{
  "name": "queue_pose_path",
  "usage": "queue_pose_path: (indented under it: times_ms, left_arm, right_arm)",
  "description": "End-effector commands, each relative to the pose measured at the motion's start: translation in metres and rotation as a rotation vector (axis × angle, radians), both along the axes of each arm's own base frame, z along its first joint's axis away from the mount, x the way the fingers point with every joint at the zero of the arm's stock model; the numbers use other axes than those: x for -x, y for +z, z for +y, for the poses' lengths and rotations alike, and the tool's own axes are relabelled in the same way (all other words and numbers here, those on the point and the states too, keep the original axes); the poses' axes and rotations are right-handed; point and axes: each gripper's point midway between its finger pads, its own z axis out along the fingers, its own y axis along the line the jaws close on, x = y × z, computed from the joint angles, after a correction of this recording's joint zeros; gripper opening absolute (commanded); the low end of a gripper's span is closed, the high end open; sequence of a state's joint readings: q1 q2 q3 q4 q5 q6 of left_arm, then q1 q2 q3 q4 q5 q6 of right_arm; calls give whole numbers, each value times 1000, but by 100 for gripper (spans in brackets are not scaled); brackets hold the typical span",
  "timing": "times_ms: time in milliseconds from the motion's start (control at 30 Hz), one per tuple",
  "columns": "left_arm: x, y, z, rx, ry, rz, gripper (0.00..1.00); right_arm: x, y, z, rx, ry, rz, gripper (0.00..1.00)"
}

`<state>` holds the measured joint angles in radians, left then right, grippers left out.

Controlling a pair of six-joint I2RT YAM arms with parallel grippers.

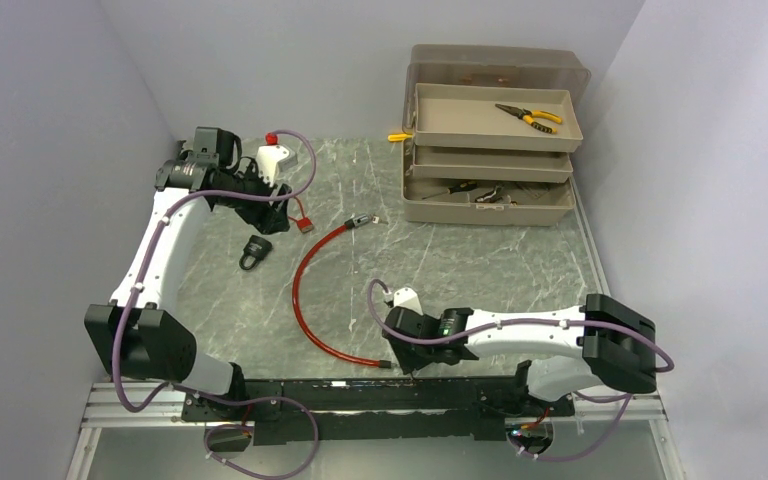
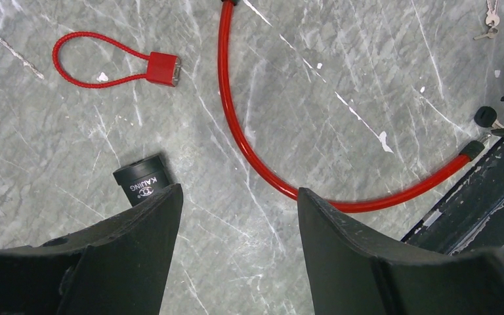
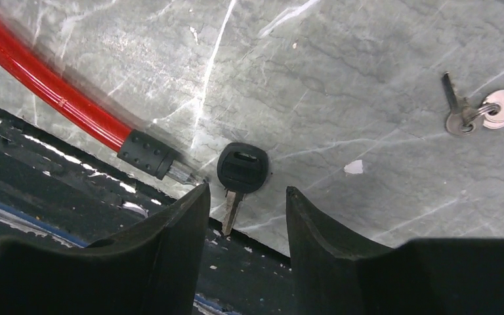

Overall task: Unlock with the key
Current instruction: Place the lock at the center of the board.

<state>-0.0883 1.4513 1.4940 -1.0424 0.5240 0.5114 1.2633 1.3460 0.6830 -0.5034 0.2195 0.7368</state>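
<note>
Key point(image 3: 241, 172), black-headed, lies flat on the table point(image 3: 367, 52) at its very near edge. Its blade points toward the black rail point(image 3: 52, 197) and its head sits just beside the metal tip of the red cable point(image 3: 52, 88). Right claw point(image 3: 246, 193) straddles it with the 2 fingers at a middling gap, 1 on each side of the blade. Neither visibly touches it, and nothing is held.

Risks, as a judgement: a flat key offers little to pinch, so the fingers could scrape the table and flick it off the edge onto the rail. They could also catch the cable tip and drag it along. A grip on the blade rather than the head would leave no blade free for the lock.

Right arm reaches low and leftward along the near edge, wrist tipped down. Left claw point(image 2: 237, 193) hangs wide and holds nothing, near the black lock body point(image 2: 141, 178), with its arm stretched to the far left.
</note>
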Motion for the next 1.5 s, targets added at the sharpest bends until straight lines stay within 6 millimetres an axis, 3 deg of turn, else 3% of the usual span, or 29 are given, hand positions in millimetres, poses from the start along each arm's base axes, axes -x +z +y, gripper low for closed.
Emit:
queue_pose_path:
  times_ms: [0,167,367,467,533,767,900,1033,1233,1333,1467]
  left_arm:
    - [3,10,-1,20,8,-27,70]
    - [2,8,-3,34,14,-21,70]
    - [3,11,0,15,14,-29,70]
    - [3,13,1,8,15,-37,70]
    - [4,13,1,6,13,-42,70]
    - [6,12,4,-12,10,-64,70]
    - [7,10,4,-8,7,-63,70]
    - [8,8,5,-14,2,-58,70]
    - [7,12,8,-22,5,-73,71]
    - [5,14,9,-19,7,-79,71]
    - [4,17,8,-9,9,-76,71]
  right_arm:
    - [0,-4,8,-36,0,-18,50]
    - [2,-14,1,-14,-15,-15,48]
    - [-10,-24,-5,44,-42,-62,35]
    - [-23,-22,-7,70,-67,-93,18]
    - [-31,-18,-6,68,-78,-105,13]
    - [-84,6,-4,27,-124,-156,9]
    - [-108,18,-1,24,-132,-187,17]
    - [-113,29,8,-2,-119,-183,26]
    - [-74,37,29,-105,-9,-134,57]
    - [-58,31,34,-112,22,-120,61]
    - [-49,16,37,-113,35,-86,59]
